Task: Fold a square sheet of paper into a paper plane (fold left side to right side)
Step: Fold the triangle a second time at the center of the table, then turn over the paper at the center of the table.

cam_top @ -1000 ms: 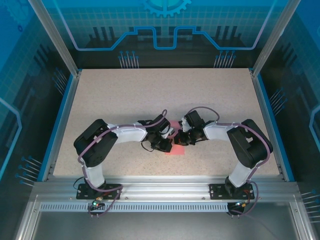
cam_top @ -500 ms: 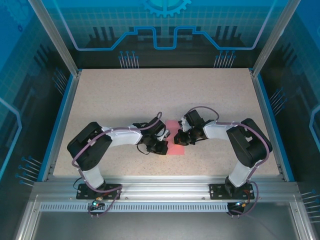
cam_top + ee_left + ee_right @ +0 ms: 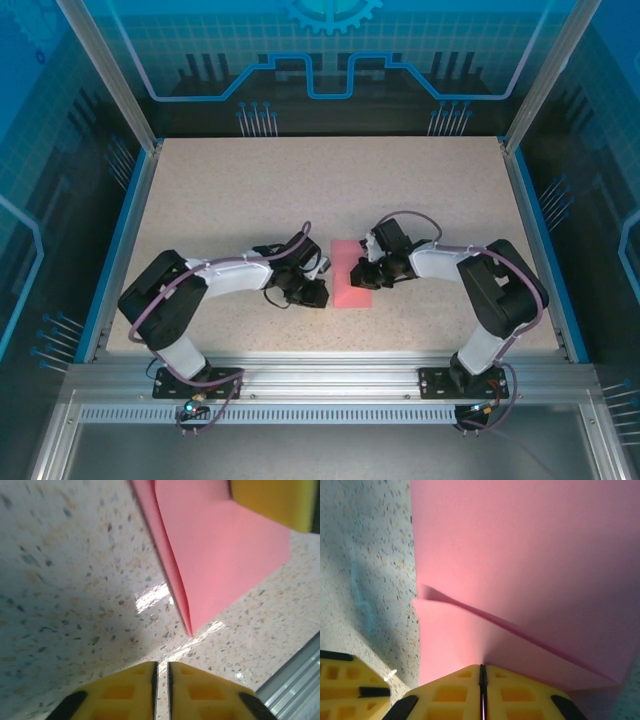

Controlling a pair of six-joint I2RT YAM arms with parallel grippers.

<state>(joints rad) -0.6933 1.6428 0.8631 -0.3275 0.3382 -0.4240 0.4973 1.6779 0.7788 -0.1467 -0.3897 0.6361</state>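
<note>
Pink paper [image 3: 343, 290], edge hidden beneath right gripper [image 3: 360, 276]

The square sheet of paper [image 3: 346, 291] is plain salmon-pink and unmarked. Under it, the table [image 3: 250, 190] is beige with fine dark and orange speckles. Beside the paper, the left gripper [image 3: 161, 666] and the right gripper [image 3: 481, 669] have yellow pads with black trim.

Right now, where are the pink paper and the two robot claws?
pink paper [image 3: 348, 293], overhead view, on its bare near corner.
left gripper [image 3: 162, 666], left wrist view, midway between its yellow fingertips.
right gripper [image 3: 481, 668], right wrist view, midway between its yellow fingertips.
</note>
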